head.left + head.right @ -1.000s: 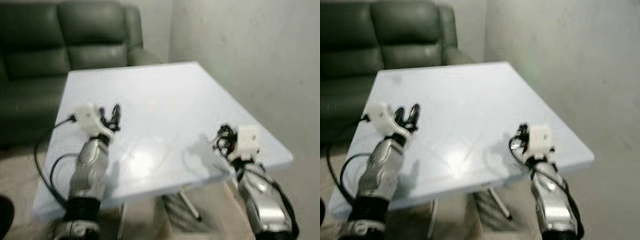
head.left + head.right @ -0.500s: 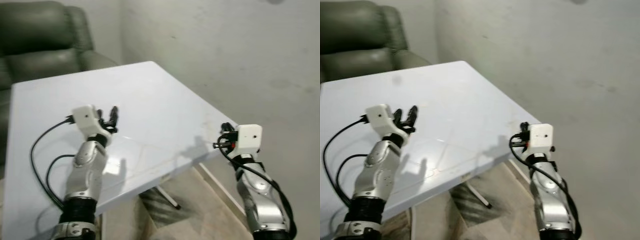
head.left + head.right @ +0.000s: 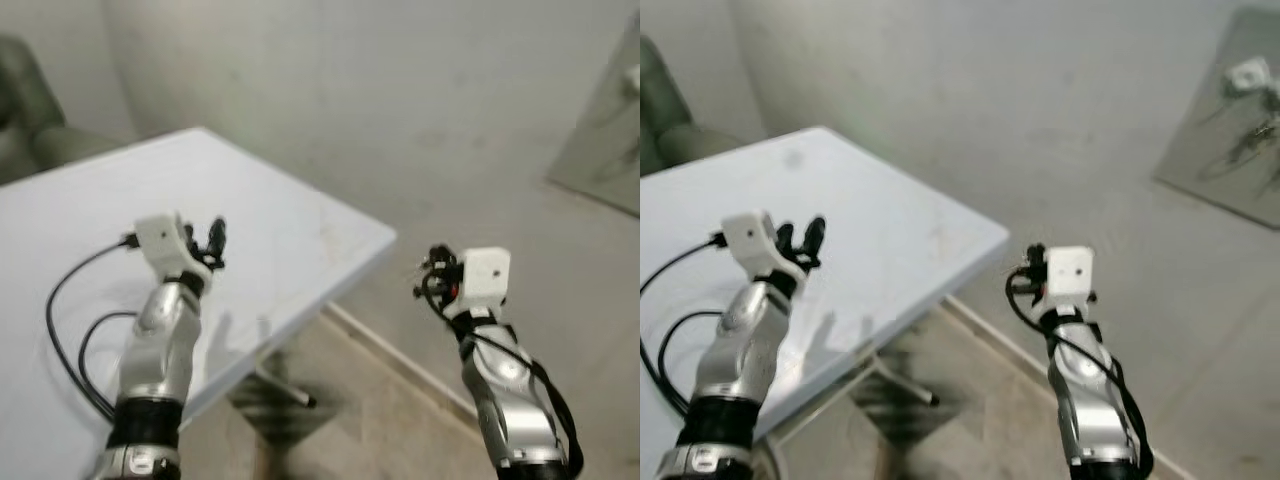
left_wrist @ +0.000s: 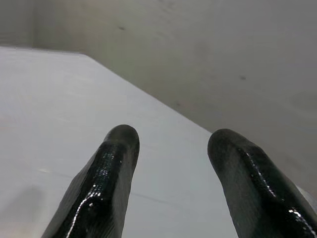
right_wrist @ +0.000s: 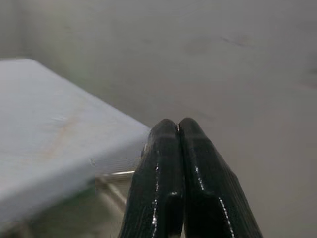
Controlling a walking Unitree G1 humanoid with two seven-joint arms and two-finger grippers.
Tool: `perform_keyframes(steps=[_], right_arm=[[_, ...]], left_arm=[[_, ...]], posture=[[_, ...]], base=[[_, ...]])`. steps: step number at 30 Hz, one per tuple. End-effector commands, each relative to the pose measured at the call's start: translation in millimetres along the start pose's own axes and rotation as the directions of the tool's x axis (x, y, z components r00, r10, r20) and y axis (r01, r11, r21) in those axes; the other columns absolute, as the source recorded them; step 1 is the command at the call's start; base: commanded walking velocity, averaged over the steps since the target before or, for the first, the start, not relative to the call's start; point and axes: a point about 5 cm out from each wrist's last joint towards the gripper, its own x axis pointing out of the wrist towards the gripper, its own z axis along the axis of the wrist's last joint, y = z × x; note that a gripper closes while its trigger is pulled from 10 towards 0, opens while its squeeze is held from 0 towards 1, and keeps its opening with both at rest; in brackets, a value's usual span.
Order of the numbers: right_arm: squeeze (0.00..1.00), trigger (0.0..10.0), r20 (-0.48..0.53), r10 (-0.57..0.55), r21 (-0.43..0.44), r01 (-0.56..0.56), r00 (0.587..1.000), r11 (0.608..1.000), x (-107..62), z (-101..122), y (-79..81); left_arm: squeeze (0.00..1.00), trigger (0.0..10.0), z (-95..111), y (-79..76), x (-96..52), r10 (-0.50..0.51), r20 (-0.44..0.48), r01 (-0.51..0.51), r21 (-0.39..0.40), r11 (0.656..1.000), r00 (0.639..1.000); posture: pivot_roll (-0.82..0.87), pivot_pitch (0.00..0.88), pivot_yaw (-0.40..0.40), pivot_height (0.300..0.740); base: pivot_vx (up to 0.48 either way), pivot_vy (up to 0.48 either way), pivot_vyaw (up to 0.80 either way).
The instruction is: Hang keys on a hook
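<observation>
— Where are the grippers?
— The left gripper (image 4: 171,144) hovers over the white table (image 3: 90,210), fingers spread. The right gripper (image 5: 178,130) is pressed together, empty (off the table's corner).
— The keys?
— Can't tell.

You get head stereo pair looking down over white table (image 3: 90,220) corner toward wall; wrist cams hug black fingers (image 4: 106,183), sharing that table and wall.

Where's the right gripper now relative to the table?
The right gripper is off the white table, held over the floor just beyond the table's right corner, near the grey wall. In the right wrist view its fingers are pressed together.
</observation>
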Motion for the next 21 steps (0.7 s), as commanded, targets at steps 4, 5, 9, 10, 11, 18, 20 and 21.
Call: perform_keyframes(steps=[4,5,9,10,11,18,20,21], right_arm=[[0.00,10.0,0.023,-0.017,-0.003,0.017,1.000,1.000,1.1,6.3,-3.2],[0.00,10.0,0.023,-0.017,-0.003,0.017,1.000,1.000,1.1,6.3,-3.1],[0.00,10.0,0.023,-0.017,-0.003,0.017,1.000,1.000,1.2,6.7,-3.1],[0.00,10.0,0.023,-0.017,-0.003,0.017,1.000,1.000,1.2,6.7,-3.1],[0.00,10.0,0.023,-0.016,-0.003,0.016,1.000,1.000,1.3,6.8,-3.2],[0.00,10.0,0.020,-0.009,-0.006,0.009,1.000,1.000,1.4,6.2,-2.1],[0.00,10.0,0.019,-0.007,-0.007,0.007,1.000,1.000,1.5,6.3,-1.8],[0.00,10.0,0.018,-0.003,-0.011,0.003,1.000,1.000,1.6,6.3,-1.5]], left_arm=[[0.00,10.0,0.0,-5.9,2.2,-0.016,-0.017,0.017,0.010,1.000,1.000],[0.00,10.0,-0.1,-5.8,2.2,-0.016,-0.018,0.016,0.009,1.000,1.000],[0.00,10.0,-0.6,-6.3,2.4,-0.015,-0.028,0.015,0.000,1.000,0.999],[0.00,10.0,-0.6,-6.3,2.4,-0.015,-0.028,0.015,0.000,1.000,0.999],[0.00,10.0,-0.9,-6.7,2.4,-0.015,-0.031,0.015,-0.002,1.000,0.999],[0.00,10.0,-2.6,-10.2,1.9,-0.022,-0.042,0.022,-0.014,1.000,0.999],[0.00,10.0,-2.9,-10.5,1.8,-0.023,-0.043,0.022,-0.015,1.000,0.999],[0.00,10.0,-3.5,-11.1,1.3,-0.022,-0.043,0.021,-0.014,1.000,0.999]], posture=[[0.13,0.000,0.018,0.740],[0.13,0.000,0.018,0.740],[0.13,0.000,0.019,0.740],[0.13,0.000,0.019,0.740],[0.13,0.000,0.019,0.740],[0.14,0.000,0.011,0.740],[0.14,0.000,0.009,0.740],[0.14,0.000,0.007,0.740]], base=[[0.000,0.000,-0.77],[0.000,0.000,-0.77],[0.000,0.000,-0.77],[0.000,0.000,-0.77],[0.000,0.000,-0.77],[0.000,0.000,-0.77],[0.000,0.000,-0.77],[0.000,0.000,-0.76]])
